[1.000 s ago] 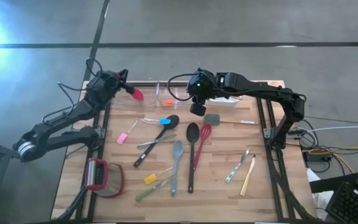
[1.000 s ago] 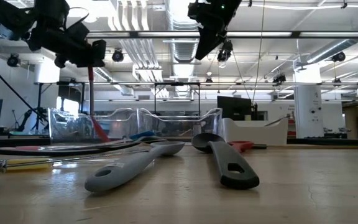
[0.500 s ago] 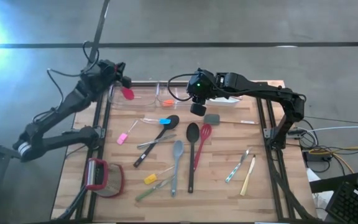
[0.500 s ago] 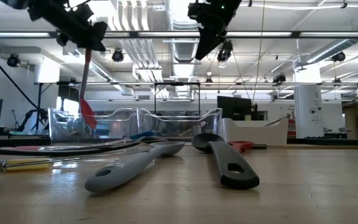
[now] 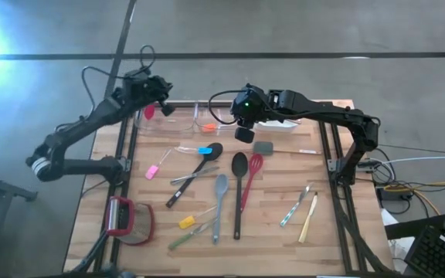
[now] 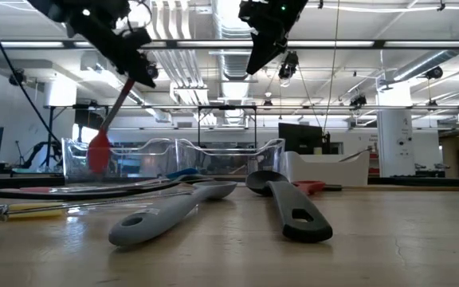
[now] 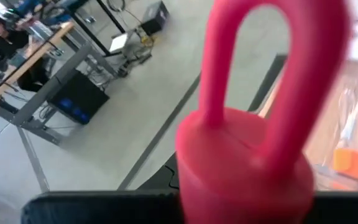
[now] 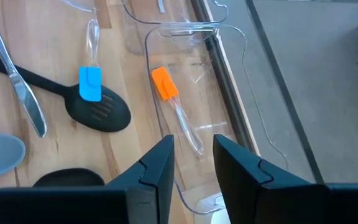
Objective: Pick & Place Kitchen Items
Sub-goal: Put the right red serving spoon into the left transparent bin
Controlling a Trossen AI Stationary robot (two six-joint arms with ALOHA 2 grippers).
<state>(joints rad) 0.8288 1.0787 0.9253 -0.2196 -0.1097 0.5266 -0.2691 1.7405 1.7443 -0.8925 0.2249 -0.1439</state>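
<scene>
Left gripper [image 5: 154, 90] clamps the red spatula [image 6: 110, 123] at 11 o'clock; release early and you miss the clear tub [image 5: 178, 117]. Right gripper [image 5: 244, 133] hangs empty, jaws apart.

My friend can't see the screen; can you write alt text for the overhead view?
The left arm's fingers hold a red spatula above a clear tub at the wooden table's far edge. The right arm's fingers hover nearby, over scattered utensils.

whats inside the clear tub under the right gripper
One small orange spatula with a clear handle lies in the clear tub. The right gripper, open above it, covers the tub's near end, so anything there is hidden.
</scene>
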